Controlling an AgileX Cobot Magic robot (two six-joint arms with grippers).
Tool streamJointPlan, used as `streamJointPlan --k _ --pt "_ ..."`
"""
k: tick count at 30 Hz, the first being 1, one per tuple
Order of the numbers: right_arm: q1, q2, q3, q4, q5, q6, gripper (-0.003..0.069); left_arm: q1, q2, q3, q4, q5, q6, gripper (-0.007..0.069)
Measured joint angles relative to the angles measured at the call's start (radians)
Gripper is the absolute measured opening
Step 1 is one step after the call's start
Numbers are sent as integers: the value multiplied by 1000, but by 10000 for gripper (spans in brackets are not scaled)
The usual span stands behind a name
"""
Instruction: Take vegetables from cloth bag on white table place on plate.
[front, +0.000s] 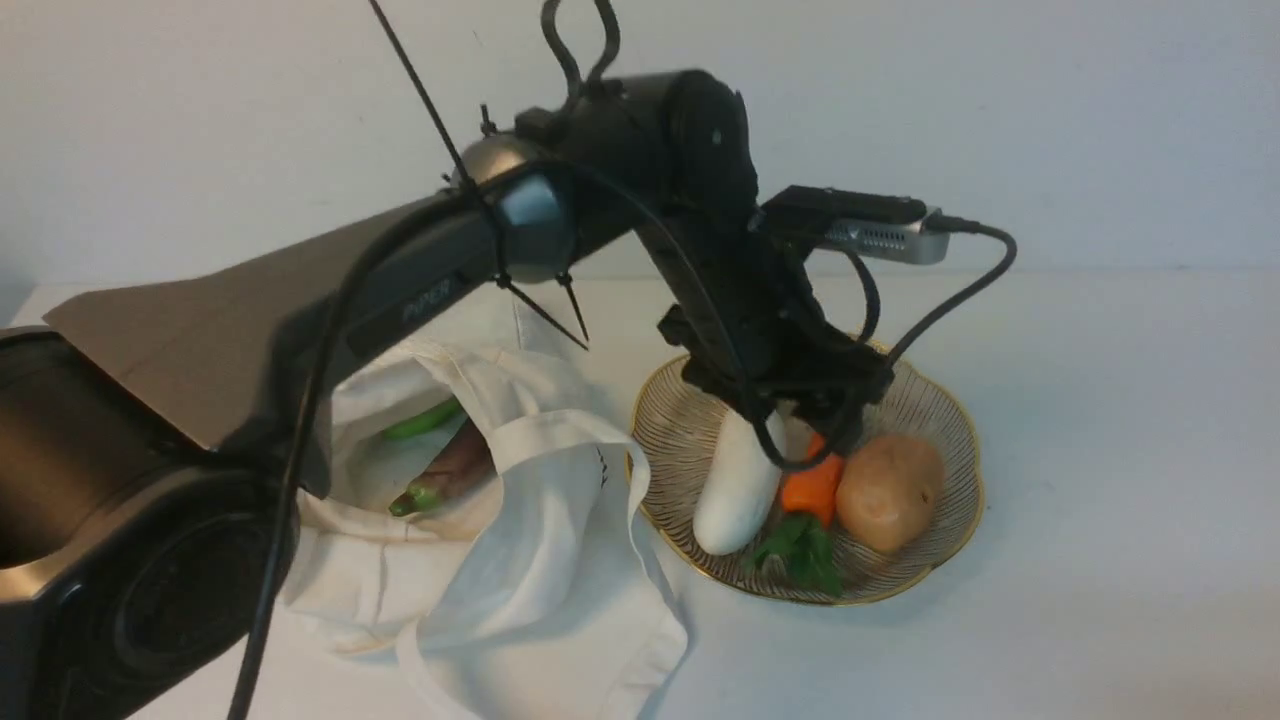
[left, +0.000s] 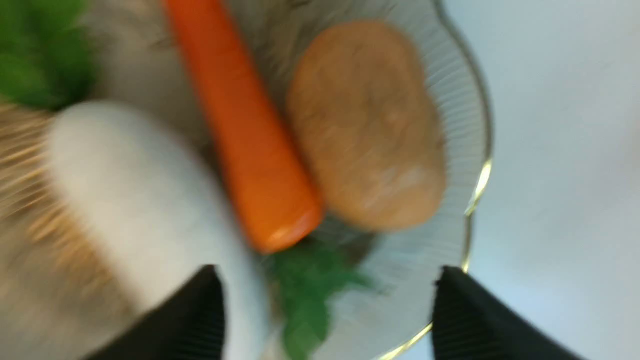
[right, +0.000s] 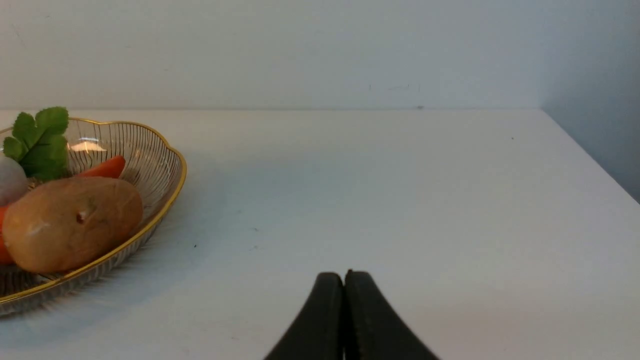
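Hovering over the round, ribbed clear-glass plate with a gold rim (front: 975, 500), the left gripper (left: 330, 310) has its fingers parted and grasps nothing. On the plate lie a white, elongated vegetable (front: 738, 490), an orange carrot (front: 812, 490) with green leaves, and a tan-brown oval potato (front: 890, 492). The coming move probably turns back to the off-white cloth bag (front: 560, 560), to the left of the plate. In its mouth lie a dark purple eggplant with a green stem (front: 460, 468) and a bright green pod (front: 425, 420), both left of the gripper. The eggplant slants, stem end nearer the robot and leftward, so the jaws should close across that line. The left arm is nearer; the right gripper (right: 345, 280) has its fingertips together, beside the plate.
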Motion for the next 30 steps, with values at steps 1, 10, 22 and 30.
streamJointPlan --k 1,10,22,30 --pt "0 0 0 0 0 0 -10 5 -21 -20 43 17 -5 248" --pt "0 0 0 -1 0 0 -10 60 -334 -44 185 50 -35 -5" --pt "0 0 0 0 0 0 -10 63 -903 465 241 -30 -55 -5" --pt "0 0 0 0 0 0 -10 63 -1327 956 202 -306 -85 -5"
